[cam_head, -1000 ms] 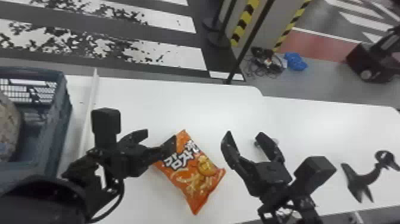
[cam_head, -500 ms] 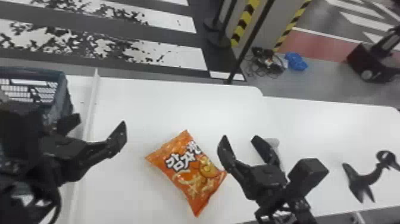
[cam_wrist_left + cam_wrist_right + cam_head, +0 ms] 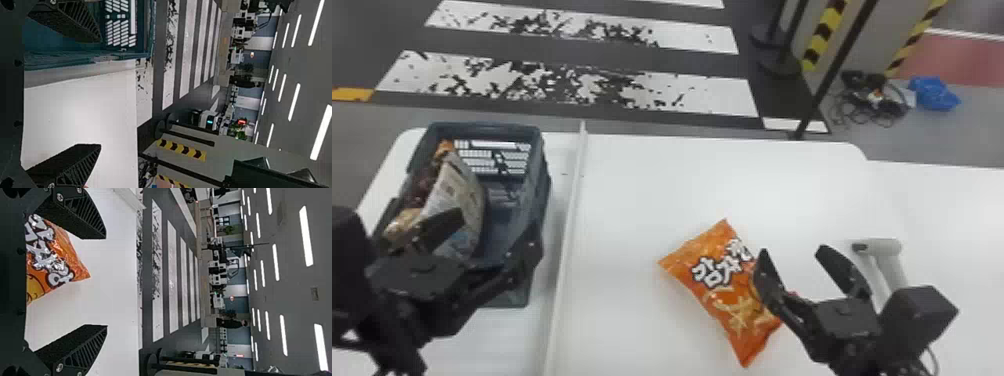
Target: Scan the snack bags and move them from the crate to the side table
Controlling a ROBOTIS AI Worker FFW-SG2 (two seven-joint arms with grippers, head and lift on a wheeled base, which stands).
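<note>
Two fingers of the left gripper (image 3: 496, 230) stood wide apart, holding nothing, over the near part of the crate (image 3: 482, 126). Those of the right gripper (image 3: 792, 250) were also spread and unloaded; one overlapped the right side of the orange snack bag (image 3: 732, 302), though contact could not be told.

That bag lay flat and askew on the tabletop (image 3: 642, 185), to the right of the raised strip (image 3: 572, 200) and well in from the far edge. Just beyond the right gripper's other finger lay a white scanner (image 3: 884, 246), held by neither gripper.

Farther out, the crate sat near the tabletop's far left corner, with a pale bag (image 3: 463, 200) leaning inside and darker packaging (image 3: 424, 185) beside it.

The work looked to be in its early part: one bag was out of the crate, and whether it had been scanned could not be told. Its placing on the side table appeared left to do, as did the handling of the crate's remaining contents.
</note>
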